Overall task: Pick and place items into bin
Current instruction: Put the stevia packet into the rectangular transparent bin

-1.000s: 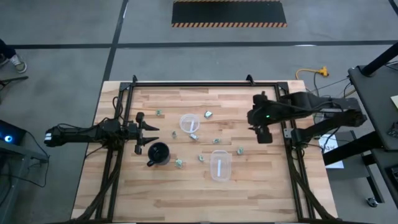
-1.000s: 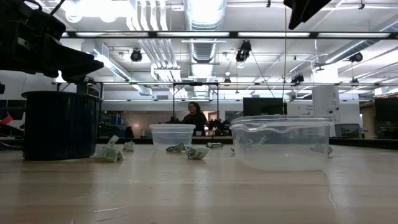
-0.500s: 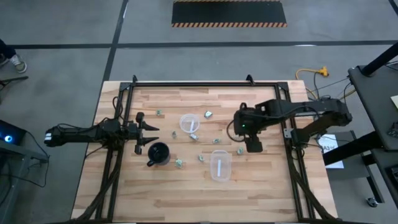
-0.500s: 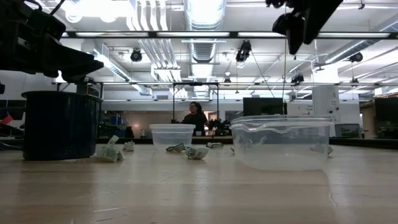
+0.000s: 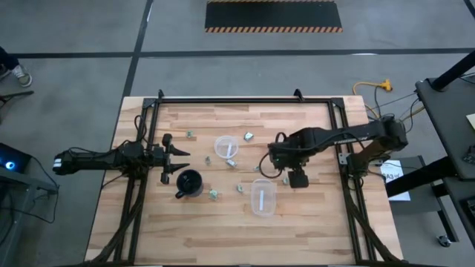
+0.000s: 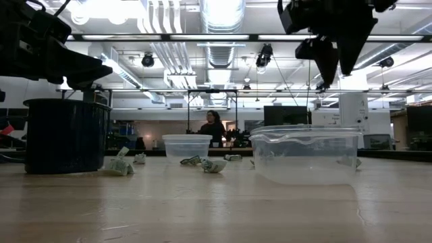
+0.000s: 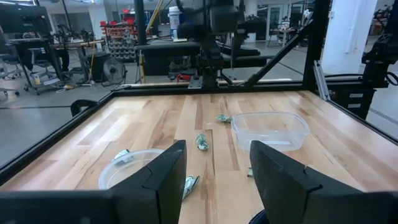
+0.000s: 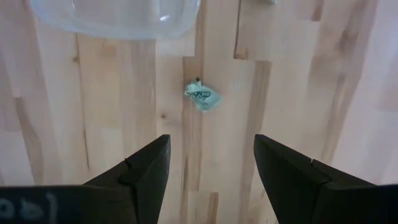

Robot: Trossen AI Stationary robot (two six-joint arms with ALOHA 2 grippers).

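Note:
Several tiny pale green and whitish pieces (image 5: 258, 168) lie scattered on the wooden table around a round clear container (image 5: 225, 146) and a rectangular clear bin (image 5: 261, 196). My right gripper (image 5: 271, 159) hangs open above the table's middle, pointing down. In the right wrist view one crumpled piece (image 8: 202, 98) lies on the wood ahead of the open fingers (image 8: 211, 146), untouched, with a clear container's rim (image 8: 112, 18) beyond it. My left gripper (image 5: 175, 157) waits open, level, just above and beside the black mug (image 5: 189, 182) at the table's left.
A black frame (image 5: 245, 99) runs along the table's edges. In the low view the mug (image 6: 65, 135), the round container (image 6: 187, 146) and the bin (image 6: 305, 154) stand on the table, with pieces (image 6: 212, 165) between them. A person (image 6: 212, 127) is in the room far behind.
My right gripper has swung from the table's right side toward its middle and a little toward the near edge, and has come down, so that it now shows in the low view above the bin. The left arm and all the pieces have stayed put.

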